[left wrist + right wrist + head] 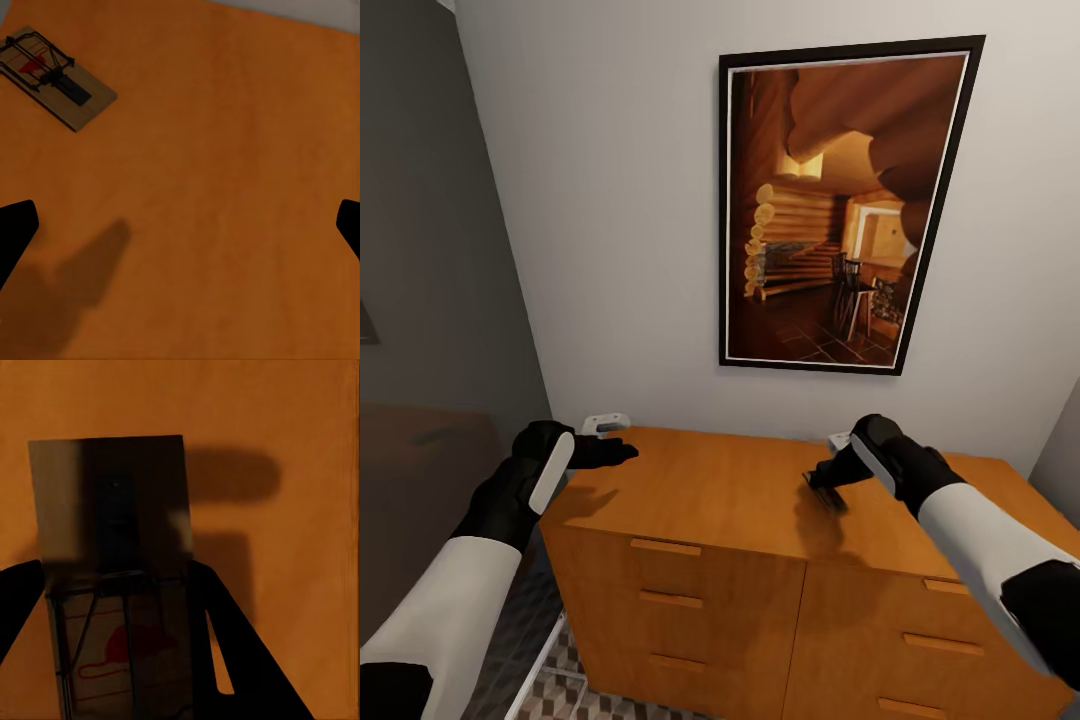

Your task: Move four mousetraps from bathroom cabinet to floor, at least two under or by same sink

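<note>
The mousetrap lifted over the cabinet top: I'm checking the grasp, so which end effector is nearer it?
Right. The right end effector grips the mousetrap; the left end effector hovers far across the cabinet.

Soft, even light fills the head view, brightest on the pale plaster wall (pixel 610 200) and dimmer toward the grey left side. The smooth orange-brown wooden cabinet top (pixel 740 490) carries blurred dark shadows beneath both black grippers. In the right wrist view the flat tan wooden mousetrap (pixel 112 577) sits in deep shade, its shadow cast on the wood behind. Every render is slightly soft and grainy, without glare.
</note>
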Robot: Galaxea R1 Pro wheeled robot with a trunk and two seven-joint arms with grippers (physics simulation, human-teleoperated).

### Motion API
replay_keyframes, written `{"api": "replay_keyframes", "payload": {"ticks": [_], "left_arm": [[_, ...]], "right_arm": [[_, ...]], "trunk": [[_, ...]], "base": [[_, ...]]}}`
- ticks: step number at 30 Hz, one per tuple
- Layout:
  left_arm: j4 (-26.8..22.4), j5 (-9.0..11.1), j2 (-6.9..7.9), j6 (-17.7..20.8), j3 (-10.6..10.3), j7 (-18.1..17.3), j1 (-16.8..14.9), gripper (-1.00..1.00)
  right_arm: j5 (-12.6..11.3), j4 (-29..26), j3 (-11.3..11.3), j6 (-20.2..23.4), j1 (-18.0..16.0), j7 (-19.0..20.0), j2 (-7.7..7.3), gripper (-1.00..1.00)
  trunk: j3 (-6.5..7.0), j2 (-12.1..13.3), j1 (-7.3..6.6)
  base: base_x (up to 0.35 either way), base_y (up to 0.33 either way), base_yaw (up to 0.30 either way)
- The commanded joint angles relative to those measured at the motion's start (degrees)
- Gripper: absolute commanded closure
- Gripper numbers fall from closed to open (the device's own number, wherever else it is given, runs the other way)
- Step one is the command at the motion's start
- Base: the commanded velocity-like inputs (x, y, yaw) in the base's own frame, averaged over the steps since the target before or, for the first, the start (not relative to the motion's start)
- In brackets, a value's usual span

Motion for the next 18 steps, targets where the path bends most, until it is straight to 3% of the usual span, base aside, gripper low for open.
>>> {"api": "replay_keyframes", "payload": {"ticks": [1,18], "left_arm": [[0.0,0.0,0.05,0.2,-0.1,0.0,-0.1,-1.0],[-0.1,0.1,0.01,0.2,-0.1,0.0,0.0,-1.0]], "right_arm": [[-0.1,-0.1,0.2,0.1,-0.2,0.0,-0.08,1.0],[-0.1,-0.2,-0.8,0.1,-1.0,-2.0,-0.06,1.0]], "trunk": [[-0.08,-0.1,0.01],[-0.08,-0.1,0.01]], "base": [[0.0,0.0,0.0],[0.0,0.0,0.0]]}}
